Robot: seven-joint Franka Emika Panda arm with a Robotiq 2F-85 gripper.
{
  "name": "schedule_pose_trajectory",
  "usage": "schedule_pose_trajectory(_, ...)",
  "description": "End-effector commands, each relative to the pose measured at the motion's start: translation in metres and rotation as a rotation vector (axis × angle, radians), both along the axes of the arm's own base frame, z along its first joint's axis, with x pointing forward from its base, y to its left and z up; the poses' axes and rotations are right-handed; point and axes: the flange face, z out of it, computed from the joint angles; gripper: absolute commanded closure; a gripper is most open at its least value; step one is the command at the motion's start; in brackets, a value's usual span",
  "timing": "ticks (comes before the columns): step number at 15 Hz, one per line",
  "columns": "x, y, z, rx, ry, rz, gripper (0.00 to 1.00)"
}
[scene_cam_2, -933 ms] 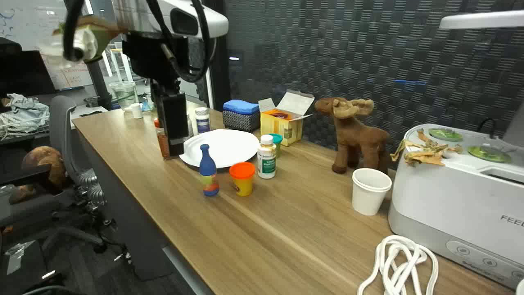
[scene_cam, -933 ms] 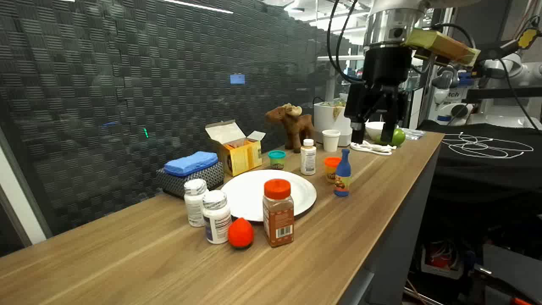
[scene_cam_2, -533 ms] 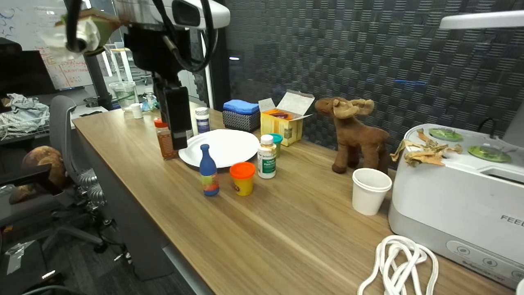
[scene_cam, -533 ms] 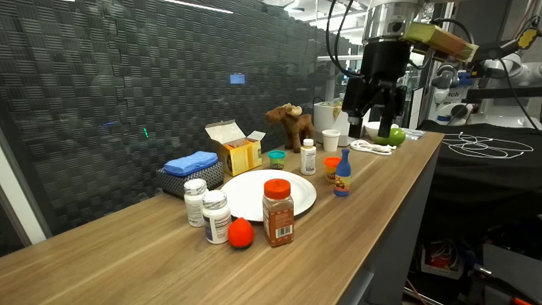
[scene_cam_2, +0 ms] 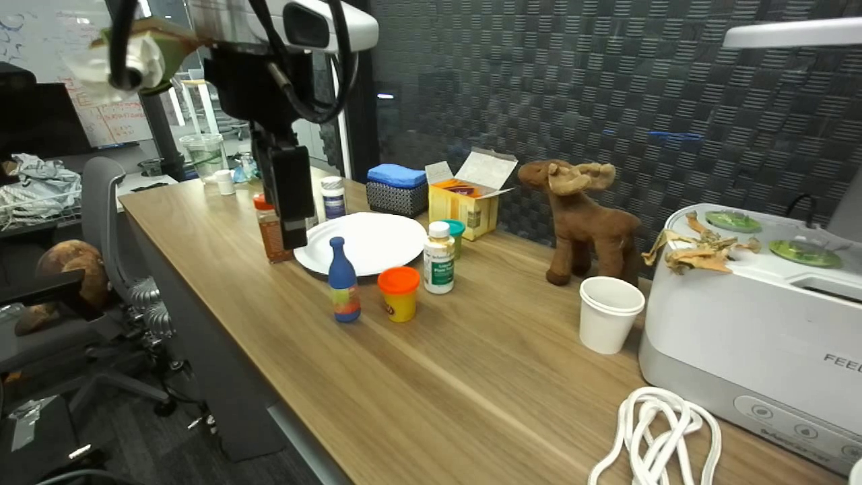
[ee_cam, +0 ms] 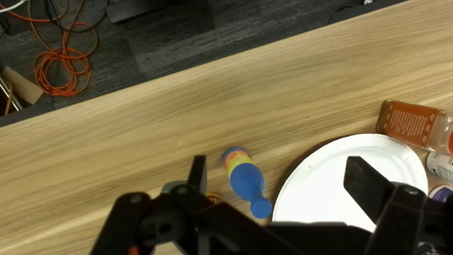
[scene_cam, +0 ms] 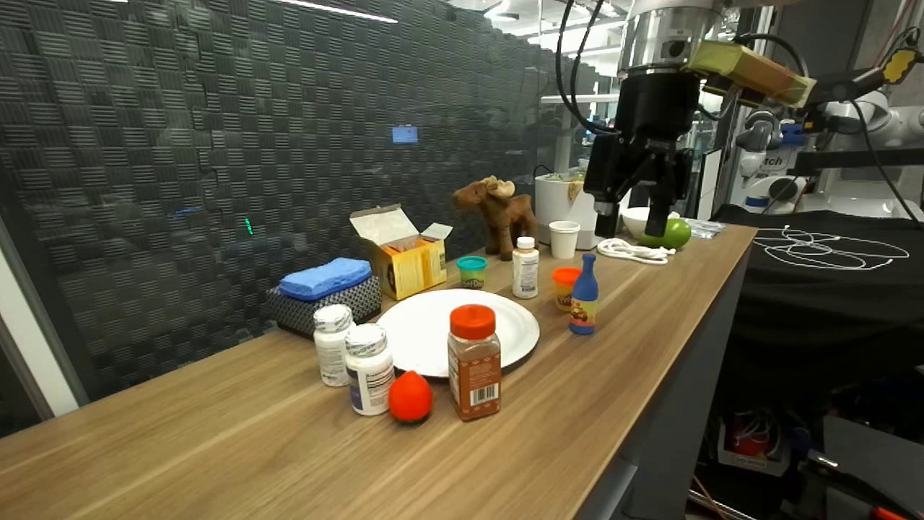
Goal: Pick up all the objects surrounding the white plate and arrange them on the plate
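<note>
Wrist view, spread claw (ee_cam: 277, 179), blue bottle (ee_cam: 246, 181) beside plate (ee_cam: 320, 189)

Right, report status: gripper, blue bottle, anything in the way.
Gripper open, holding nothing. Blue bottle upright beside white plate, not on it. Orange-lidded container close to the bottle, may crowd the grasp.

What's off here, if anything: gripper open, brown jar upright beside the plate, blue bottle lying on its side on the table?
One thing: the blue bottle isn't lying on its side; it stands upright on the table, as both exterior views show. The rest is right: gripper open, brown jar upright beside the plate.
</note>
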Motion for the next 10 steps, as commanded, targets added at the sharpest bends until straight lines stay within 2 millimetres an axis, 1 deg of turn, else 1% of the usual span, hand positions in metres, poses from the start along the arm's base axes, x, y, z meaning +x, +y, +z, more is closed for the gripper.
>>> schedule_pose_trajectory(1, 0.016, 0.001, 0.008, -0.017, -0.008, 0.018, 0.0)
schedule_pose_trajectory(2, 0.024, 0.002, 0.013, -0.036, -0.017, 0.028, 0.0)
schedule_pose_trajectory(5, 0.056, 0.007, 0.034, -0.101, -0.056, 0.093, 0.0)
schedule_pose_trajectory(7, 0.077, 0.012, 0.043, -0.107, -0.08, 0.139, 0.0)
schedule_pose_trajectory(10, 0.109, 0.028, 0.053, -0.062, -0.119, 0.246, 0.0)
